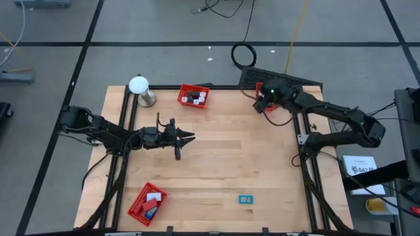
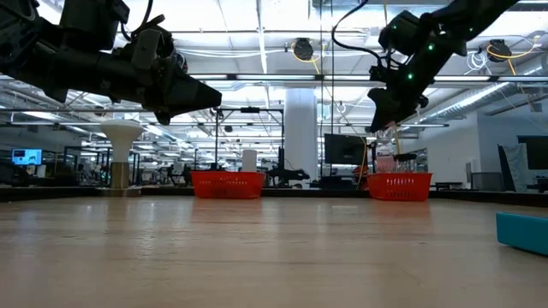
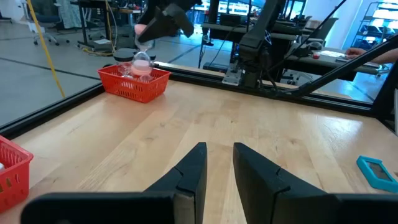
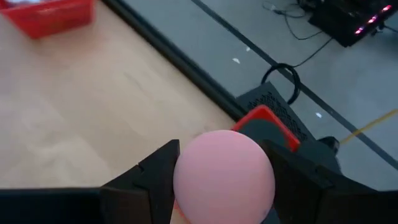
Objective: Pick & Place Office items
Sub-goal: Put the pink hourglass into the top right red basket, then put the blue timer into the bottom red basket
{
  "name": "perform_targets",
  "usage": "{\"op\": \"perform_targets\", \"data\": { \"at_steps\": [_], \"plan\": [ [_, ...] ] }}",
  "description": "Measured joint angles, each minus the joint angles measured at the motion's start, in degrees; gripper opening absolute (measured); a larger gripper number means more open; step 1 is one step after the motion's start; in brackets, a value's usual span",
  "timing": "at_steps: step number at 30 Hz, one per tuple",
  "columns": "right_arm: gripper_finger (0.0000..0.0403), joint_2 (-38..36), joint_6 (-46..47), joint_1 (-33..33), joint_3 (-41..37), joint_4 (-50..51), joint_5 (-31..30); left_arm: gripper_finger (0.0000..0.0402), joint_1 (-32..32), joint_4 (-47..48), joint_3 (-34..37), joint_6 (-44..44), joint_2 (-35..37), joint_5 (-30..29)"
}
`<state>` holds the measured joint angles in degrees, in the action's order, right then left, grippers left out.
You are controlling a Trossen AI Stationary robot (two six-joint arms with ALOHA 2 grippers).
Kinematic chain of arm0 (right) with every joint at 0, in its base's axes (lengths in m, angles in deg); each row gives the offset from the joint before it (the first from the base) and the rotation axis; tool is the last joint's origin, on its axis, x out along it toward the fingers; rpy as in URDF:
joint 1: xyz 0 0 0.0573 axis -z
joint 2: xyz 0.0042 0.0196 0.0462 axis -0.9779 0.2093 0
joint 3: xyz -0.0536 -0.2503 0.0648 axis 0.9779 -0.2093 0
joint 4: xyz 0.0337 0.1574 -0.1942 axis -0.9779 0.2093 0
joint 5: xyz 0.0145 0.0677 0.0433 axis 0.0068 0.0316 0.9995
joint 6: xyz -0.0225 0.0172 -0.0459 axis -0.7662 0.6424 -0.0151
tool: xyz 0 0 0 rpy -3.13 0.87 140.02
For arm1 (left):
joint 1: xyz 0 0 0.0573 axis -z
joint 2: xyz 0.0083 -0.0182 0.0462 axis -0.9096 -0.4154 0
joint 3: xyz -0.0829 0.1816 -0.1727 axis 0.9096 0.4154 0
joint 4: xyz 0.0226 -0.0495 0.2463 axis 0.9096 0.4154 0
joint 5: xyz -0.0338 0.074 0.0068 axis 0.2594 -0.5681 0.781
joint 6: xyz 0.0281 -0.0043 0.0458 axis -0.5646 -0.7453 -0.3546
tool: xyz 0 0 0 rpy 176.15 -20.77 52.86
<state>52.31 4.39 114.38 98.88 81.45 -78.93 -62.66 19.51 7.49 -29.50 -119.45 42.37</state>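
Right gripper (image 4: 221, 180) holds a pink-ended sand timer over the corner red tray (image 4: 266, 118).
Its fingers clamp the timer's sides; left gripper (image 1: 187, 137) hovers mid-table, fingers narrowly parted, empty; a blue item (image 1: 246, 199) lies far from that tray.

A smooth pink round-ended item (image 4: 224, 175) sits clamped between the two dark fingers (image 4: 158, 177) of the right gripper (image 4: 222, 186), touching both. Just behind the pink item, a red mesh tray (image 4: 268, 118) shows at the corner of the pale wooden bench (image 4: 93, 106). Another red tray (image 4: 48, 15) stands well apart from the pink item, across the bench.
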Motion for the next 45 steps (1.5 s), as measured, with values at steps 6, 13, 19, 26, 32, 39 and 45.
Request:
{"op": "perform_targets", "data": {
  "at_steps": [6, 13, 19, 26, 32, 39, 45],
  "plan": [
    [0.0195, 0.0, -0.7, 6.1, -4.0, -5.5, 6.0, 0.0076, 0.0, 0.0, 0.0, 0.0, 0.0, 0.0],
    [0.0195, 0.0, -0.7, 7.9, -7.1, -8.6, 8.6, 0.0076, 0.0, 0.0, 0.0, 0.0, 0.0, 0.0],
    [0.0195, 1.4, -0.8, 8.5, -8.6, -11.0, 9.5, 0.0077, 0.0, 0.0, 0.0, 0.0, 0.0, 0.0],
    [0.0222, 4.6, -1.4, 8.9, -8.6, -11.7, 9.4, 0.0077, 0.0, 0.0, 0.0, 0.0, 0.0, 0.0],
    [0.023, 5.1, -1.9, 8.9, -8.6, -12.4, 9.1, 0.0076, 0.0, 0.0, 0.0, 0.0, 0.0, 0.0],
    [0.0261, 3.2, -2.4, 8.8, -8.6, -13.7, 6.9, 0.0076, 0.0, 0.0, 0.0, 0.0, 0.0, 0.0],
    [0.0268, -3.1, -3.8, 8.8, -8.6, -12.4, 6.3, 0.0077, 0.0, -0.2, 0.0, 0.0, 0.0, -0.2]
  ]
}}
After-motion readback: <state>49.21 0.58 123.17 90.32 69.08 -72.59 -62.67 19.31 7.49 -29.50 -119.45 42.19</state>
